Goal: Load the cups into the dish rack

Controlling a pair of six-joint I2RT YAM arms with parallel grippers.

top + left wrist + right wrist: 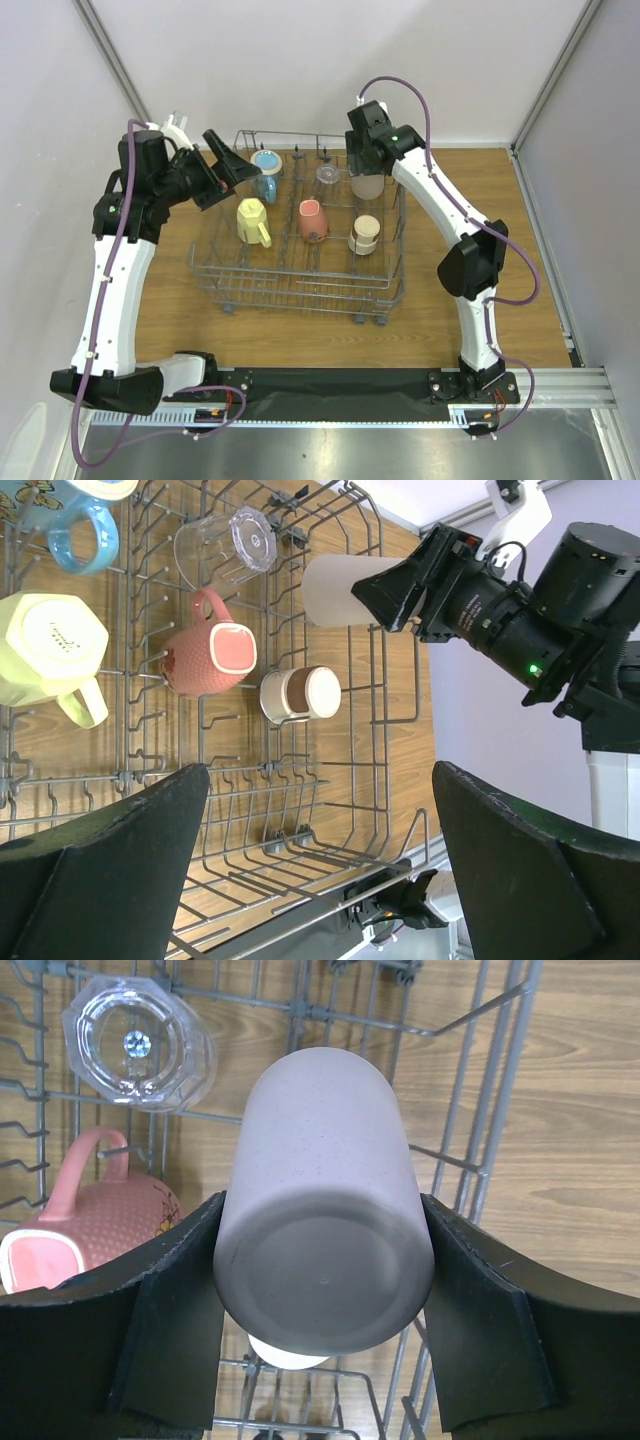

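Note:
The grey wire dish rack (297, 288) sits mid-table. My right gripper (368, 158) is shut on a beige cup (368, 185), base up, over the rack's far right corner; the right wrist view shows the cup (322, 1210) pinched between both pads. In the rack are a blue cup (267, 165), a pale yellow mug (251, 220), a salmon pink mug (312, 221), a clear glass (328, 177) and a cream-and-brown cup (364, 234). My left gripper (222, 166) is open and empty, above the rack's far left corner.
The left wrist view looks across the rack (392, 720) to the yellow mug (45, 645), pink mug (210, 655), glass (225, 542) and cream-and-brown cup (300, 693). Bare wooden table (470, 300) lies right of the rack. White walls close in on three sides.

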